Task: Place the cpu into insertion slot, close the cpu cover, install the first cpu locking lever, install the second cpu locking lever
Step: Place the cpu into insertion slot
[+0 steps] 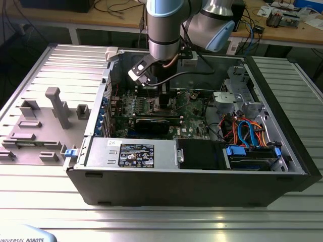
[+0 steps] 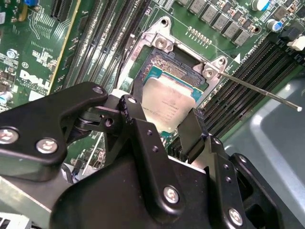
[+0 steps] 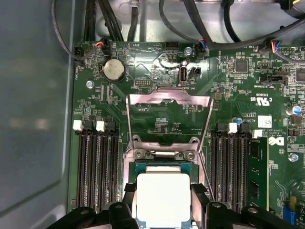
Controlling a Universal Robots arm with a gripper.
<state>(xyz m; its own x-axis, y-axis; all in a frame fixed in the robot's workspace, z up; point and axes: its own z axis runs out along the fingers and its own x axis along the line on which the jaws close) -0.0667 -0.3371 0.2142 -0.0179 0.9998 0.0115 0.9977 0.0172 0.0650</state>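
Observation:
In both wrist views my gripper (image 2: 167, 110) (image 3: 163, 202) is shut on the cpu (image 2: 167, 102) (image 3: 163, 195), a black finger against each of two opposite edges. The silver-grey chip sits low over the insertion slot (image 2: 171, 70) (image 3: 164, 167), whose dark bed shows along one side. I cannot tell whether the chip rests in it. The cpu cover (image 3: 169, 98) stands swung open behind the slot. A thin locking lever (image 2: 259, 89) sticks out free beside the socket. In the exterior view the gripper (image 1: 160, 98) reaches down into the open computer case.
Long black memory slots (image 3: 97, 167) (image 3: 231, 167) flank the socket on both sides. A black card (image 1: 151, 123), a power supply (image 1: 131, 151) and coloured cables (image 1: 247, 131) lie inside the case. The case walls (image 1: 282, 126) enclose the gripper.

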